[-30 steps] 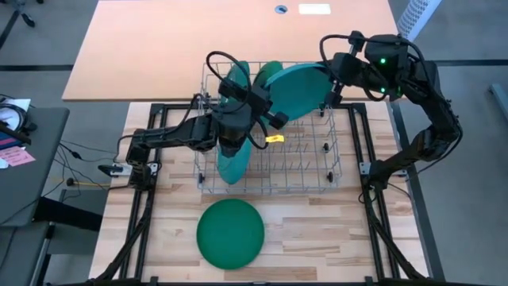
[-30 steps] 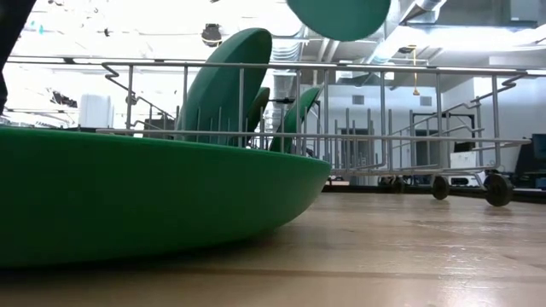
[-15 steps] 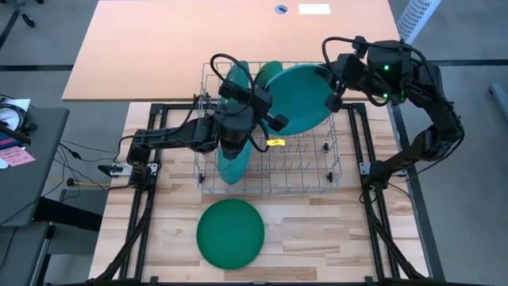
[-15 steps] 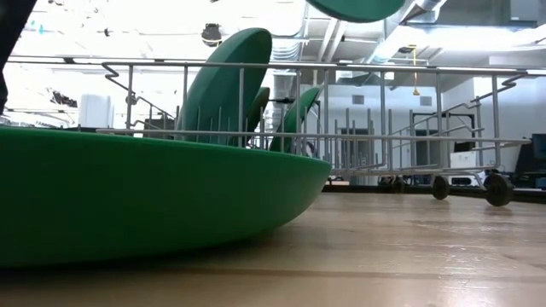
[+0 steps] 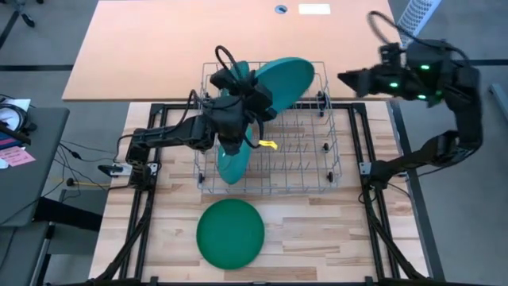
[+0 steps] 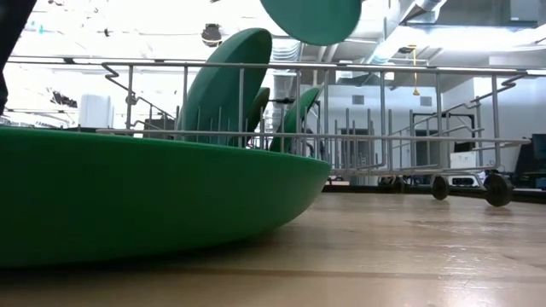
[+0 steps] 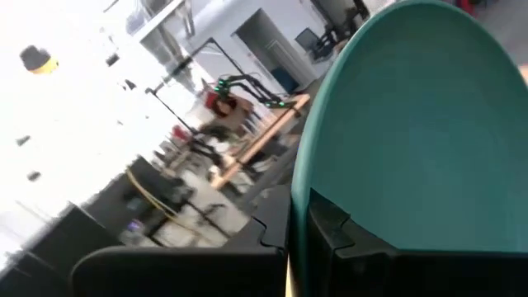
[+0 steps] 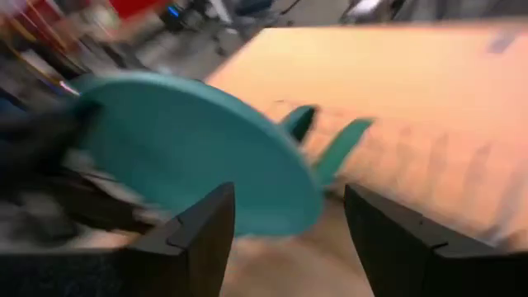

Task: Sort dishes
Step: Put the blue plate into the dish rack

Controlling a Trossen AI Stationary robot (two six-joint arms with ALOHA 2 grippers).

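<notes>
A teal plate (image 5: pixel 284 75) hangs above the far side of the wire rack (image 5: pixel 305 163); it also shows at the top of the low view (image 6: pixel 311 17). My left gripper (image 5: pixel 252 94) is shut on it. My right gripper (image 5: pixel 344 78) stands open to the plate's right, apart from it, with nothing between its fingers (image 8: pixel 198 239). Another teal plate (image 5: pixel 233 163) stands on edge in the rack's left part, and two more (image 8: pixel 301 121) stand at the rack's far side. A dark green plate (image 5: pixel 230 232) lies flat on the table in front of the rack. My left gripper pinches the teal plate's rim (image 7: pixel 307 216) between its two fingers, one finger on each face. The fingers come level from the table's left side. The plate reaches away from the fingers toward the right, tilted, lifted clear above the rack.
The rack's middle and right rows of tines (image 5: pixel 305 143) hold nothing. A large tan tabletop (image 5: pixel 222 40) lies beyond the rack. The green plate fills the near left of the low view (image 6: pixel 128 196).
My right gripper has let go of the teal plate, opened and drawn back toward the table's right edge, rolling as it went. My left gripper has rolled and now carries the plate alone. The plate has swung toward the rack's far left and tipped.
</notes>
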